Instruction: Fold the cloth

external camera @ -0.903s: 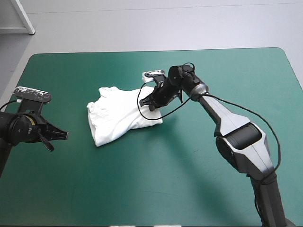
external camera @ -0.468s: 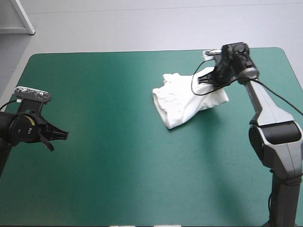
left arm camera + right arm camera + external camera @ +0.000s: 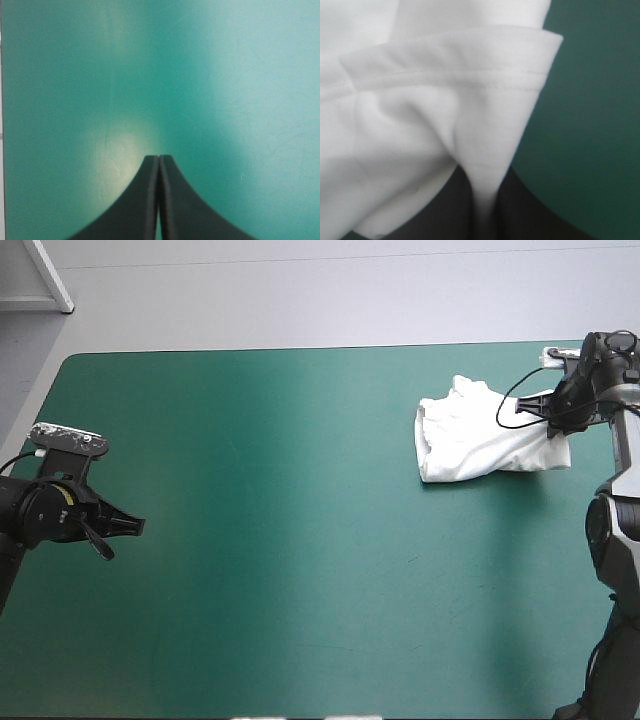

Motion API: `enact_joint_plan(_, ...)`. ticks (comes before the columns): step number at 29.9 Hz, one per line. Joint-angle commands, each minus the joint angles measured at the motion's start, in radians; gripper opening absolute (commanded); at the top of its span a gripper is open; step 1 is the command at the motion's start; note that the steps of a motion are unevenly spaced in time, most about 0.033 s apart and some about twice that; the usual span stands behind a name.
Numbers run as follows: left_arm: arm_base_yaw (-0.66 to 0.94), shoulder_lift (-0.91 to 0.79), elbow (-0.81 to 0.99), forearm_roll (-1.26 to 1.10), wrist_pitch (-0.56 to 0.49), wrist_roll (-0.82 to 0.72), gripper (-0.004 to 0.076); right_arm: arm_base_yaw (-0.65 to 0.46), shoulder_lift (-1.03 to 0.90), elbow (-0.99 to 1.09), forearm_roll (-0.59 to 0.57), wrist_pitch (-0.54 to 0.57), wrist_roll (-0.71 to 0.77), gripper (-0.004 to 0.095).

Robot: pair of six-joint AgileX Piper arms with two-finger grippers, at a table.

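Since the shirt (image 3: 470, 435) lay as a folded bundle near the worktop's (image 3: 300, 620) far right corner, right fingers (image 3: 530, 220) clamped on it, left fingers (image 3: 135, 210) together and empty, we judged only release remained.

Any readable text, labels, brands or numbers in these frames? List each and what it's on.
None readable.
Yellow label on the left arm: too small to read.
T-shirt: no print or tag shows.
Teal-green cover: no marking.
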Motion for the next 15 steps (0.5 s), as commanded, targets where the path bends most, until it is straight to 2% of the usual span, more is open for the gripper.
enact_joint_plan(1, 0.001, -0.017, -0.025, 0.015, 0.024, -0.006, -0.001, -0.006, -0.073, -0.019, 0.041, 0.008, -0.031, -0.0011)
enact_joint_plan(3, 0.001, -0.017, -0.025, 0.015, 0.024, -0.006, -0.001, -0.006, -0.073, -0.019, 0.056, 0.008, -0.031, 0.0043)
enact_joint_plan(5, 0.001, -0.017, -0.025, 0.015, 0.024, -0.006, -0.001, -0.006, -0.073, -0.019, 0.056, 0.008, -0.031, 0.0163)
enact_joint_plan(11, 0.001, -0.017, -0.025, 0.015, 0.024, -0.006, -0.001, -0.006, -0.109, -0.019, 0.054, 0.008, -0.014, 0.0765)
enact_joint_plan(13, 0.001, -0.017, -0.025, 0.015, 0.024, -0.006, -0.001, -0.006, -0.133, -0.019, 0.054, 0.008, -0.007, 0.0869)
enact_joint_plan(15, 0.001, -0.017, -0.025, 0.015, 0.024, -0.006, -0.001, -0.006, -0.16, -0.019, 0.054, 0.008, 0.005, 0.0891)
